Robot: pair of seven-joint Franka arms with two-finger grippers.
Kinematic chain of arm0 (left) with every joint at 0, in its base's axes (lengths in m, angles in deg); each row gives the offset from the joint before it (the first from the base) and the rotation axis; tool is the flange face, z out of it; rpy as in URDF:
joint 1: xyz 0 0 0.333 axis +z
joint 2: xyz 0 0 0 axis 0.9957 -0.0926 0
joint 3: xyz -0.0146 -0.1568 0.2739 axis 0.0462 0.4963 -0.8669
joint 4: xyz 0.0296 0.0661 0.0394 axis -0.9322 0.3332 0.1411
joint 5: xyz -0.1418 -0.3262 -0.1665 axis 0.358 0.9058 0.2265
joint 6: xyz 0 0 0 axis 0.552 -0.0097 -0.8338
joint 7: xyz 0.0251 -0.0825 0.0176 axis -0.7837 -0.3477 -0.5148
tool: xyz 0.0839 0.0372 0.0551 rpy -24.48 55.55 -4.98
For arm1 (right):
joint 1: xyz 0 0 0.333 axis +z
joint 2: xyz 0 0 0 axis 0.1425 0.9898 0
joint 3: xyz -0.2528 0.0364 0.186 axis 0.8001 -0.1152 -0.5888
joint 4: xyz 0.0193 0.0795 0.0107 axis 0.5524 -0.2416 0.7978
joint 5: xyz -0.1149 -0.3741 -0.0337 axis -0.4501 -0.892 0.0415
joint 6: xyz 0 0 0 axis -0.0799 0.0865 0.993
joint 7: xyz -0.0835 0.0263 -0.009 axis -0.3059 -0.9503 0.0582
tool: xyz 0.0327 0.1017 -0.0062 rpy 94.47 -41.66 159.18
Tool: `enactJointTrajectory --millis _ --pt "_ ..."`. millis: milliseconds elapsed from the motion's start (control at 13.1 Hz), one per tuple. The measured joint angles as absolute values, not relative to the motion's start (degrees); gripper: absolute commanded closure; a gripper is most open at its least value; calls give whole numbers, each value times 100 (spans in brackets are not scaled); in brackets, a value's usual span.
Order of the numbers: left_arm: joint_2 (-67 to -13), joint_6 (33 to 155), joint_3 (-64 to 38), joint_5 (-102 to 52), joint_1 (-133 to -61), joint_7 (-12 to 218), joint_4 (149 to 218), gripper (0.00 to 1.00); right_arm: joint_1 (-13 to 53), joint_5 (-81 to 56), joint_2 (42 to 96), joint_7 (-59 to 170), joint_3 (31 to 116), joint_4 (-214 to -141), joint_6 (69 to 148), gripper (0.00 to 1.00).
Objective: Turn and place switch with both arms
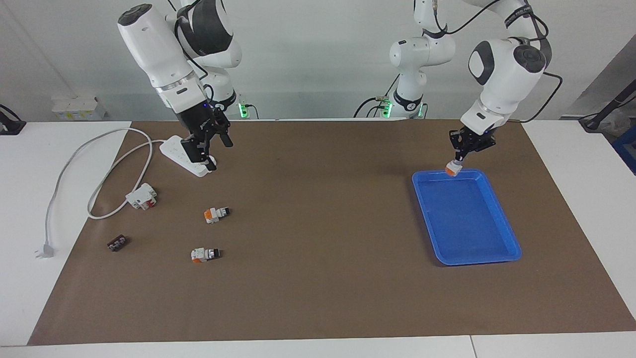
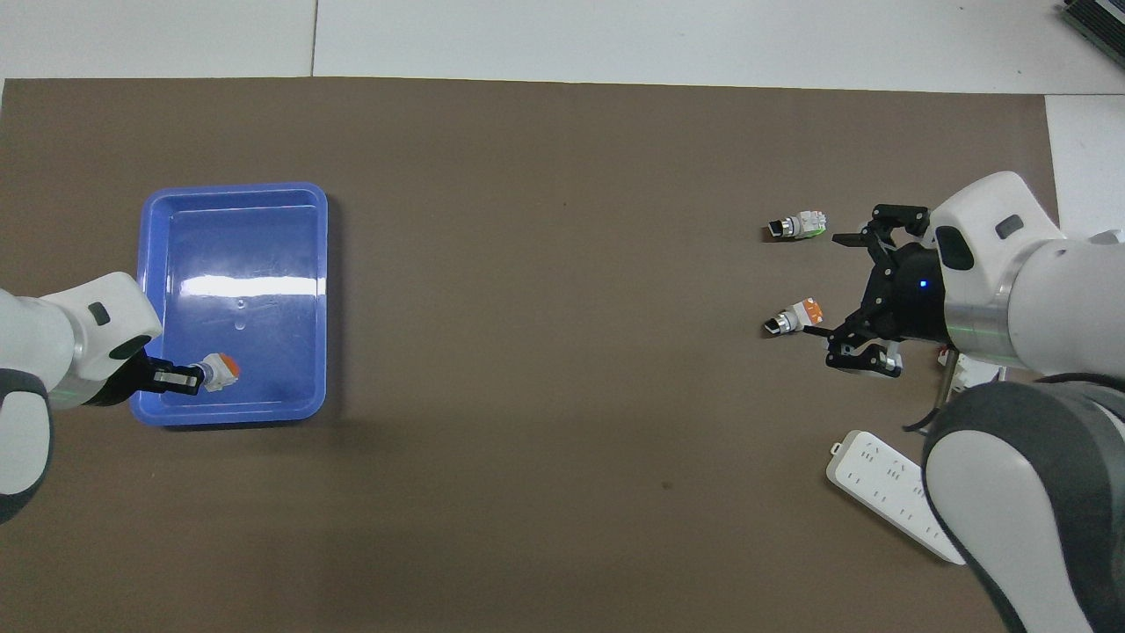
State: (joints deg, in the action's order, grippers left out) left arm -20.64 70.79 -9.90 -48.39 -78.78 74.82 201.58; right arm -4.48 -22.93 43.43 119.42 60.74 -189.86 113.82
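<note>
My left gripper (image 1: 458,158) is shut on a switch (image 1: 452,168), a small white block with an orange end, and holds it just above the blue tray (image 1: 467,219) at the end nearer the robots. The overhead view shows the left gripper (image 2: 195,378), the held switch (image 2: 221,369) and the tray (image 2: 237,255). Two more switches (image 1: 216,214) (image 1: 204,254) lie on the brown mat toward the right arm's end, also visible in the overhead view (image 2: 791,316) (image 2: 797,226). My right gripper (image 1: 214,151) (image 2: 833,286) is open and empty, up over the brown mat.
A white-and-red block (image 1: 141,196) and a small dark brown block (image 1: 117,243) lie near the loose switches. The power strip (image 2: 888,492) has a grey cable (image 1: 74,159) that loops off the mat to a plug (image 1: 44,251).
</note>
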Motion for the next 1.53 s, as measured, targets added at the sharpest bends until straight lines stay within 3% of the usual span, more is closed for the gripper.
enactJointTrajectory --millis 306,460,536,613,843,1073,1302,1532 --pt "-2675 7756 -999 -4842 -7709 7503 20133 100 -444 -2318 4379 10353 6096 -18777 11365 0" --pt "-2703 7795 -998 -4845 -7605 7505 20112 50 -222 -2531 4418 9599 6386 -18600 11364 0" --pt "-2703 7788 -1001 -4846 -7579 7505 20074 35 -45 -2699 4460 9277 6597 -18486 11363 0" --pt "-2706 7740 -1000 -4847 -7570 7505 19992 27 196 -2910 4534 8956 6848 -18338 11363 1" --pt "-2813 7111 -990 -4853 -7570 7506 19333 25 823 -3367 4792 7758 7426 -17947 11364 1" --pt "-3114 6209 -968 -4937 -7575 7515 18295 25 975 -3623 4989 6495 7613 -17804 11434 2" --pt "-3300 5741 -928 -5162 -7617 7567 17683 25 1243 -4090 5096 5197 7941 -17776 11395 2" --pt "-3305 5245 -892 -5173 -7721 7603 17322 18 1244 -4352 5101 4296 8028 -17542 10318 2"
